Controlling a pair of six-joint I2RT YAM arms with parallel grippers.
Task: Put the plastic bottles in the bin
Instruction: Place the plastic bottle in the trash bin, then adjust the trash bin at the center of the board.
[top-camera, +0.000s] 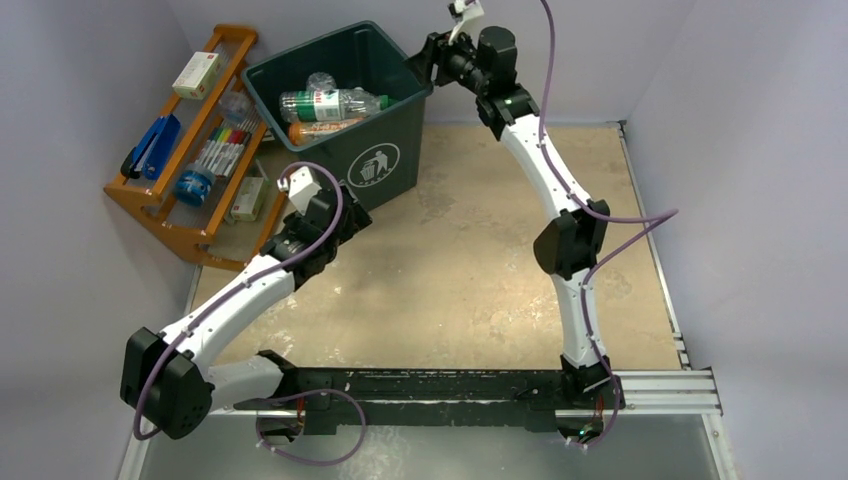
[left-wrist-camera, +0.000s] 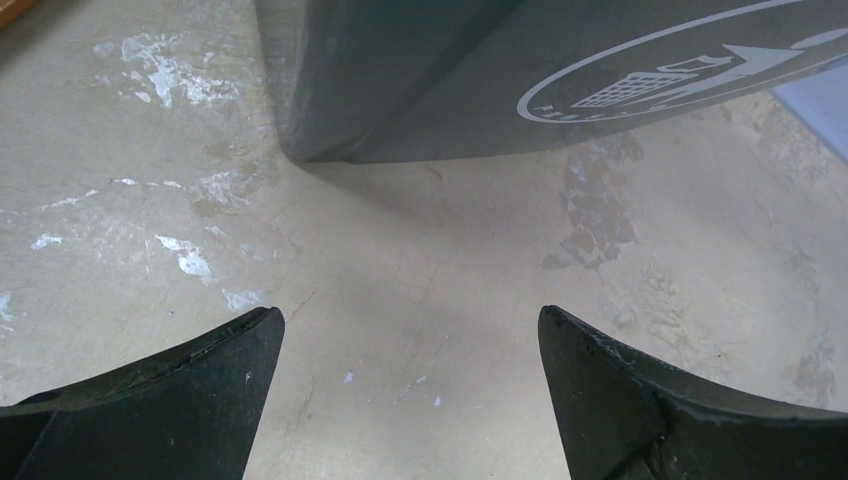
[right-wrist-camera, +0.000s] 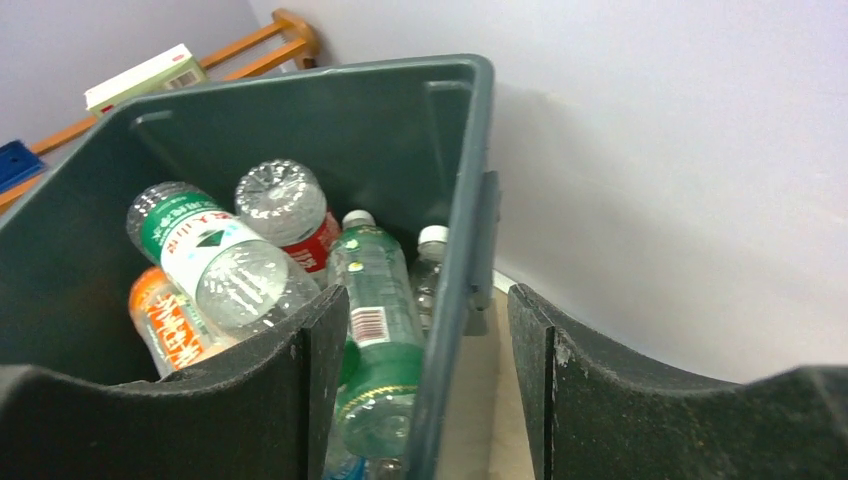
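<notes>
Bottles (right-wrist-camera: 215, 260) lie heaped inside the bin (right-wrist-camera: 300, 85), below and left of the right gripper (right-wrist-camera: 428, 300), whose jaws stand parted and empty over the bin's right rim. Left gripper (left-wrist-camera: 410, 315) hangs wide open and empty, low over the table (left-wrist-camera: 400, 250) by the bin's front corner.

We see a dark green bin (top-camera: 405, 140) bearing a white symbol (top-camera: 374, 166). Inside lie a clear bottle (right-wrist-camera: 200, 250) labelled green and white, a red-labelled bottle (right-wrist-camera: 285, 200) and, at seven o'clock, an orange bottle (right-wrist-camera: 165, 325). The rack (top-camera: 160, 218) is orange, the table (top-camera: 470, 260) mottled beige.
</notes>
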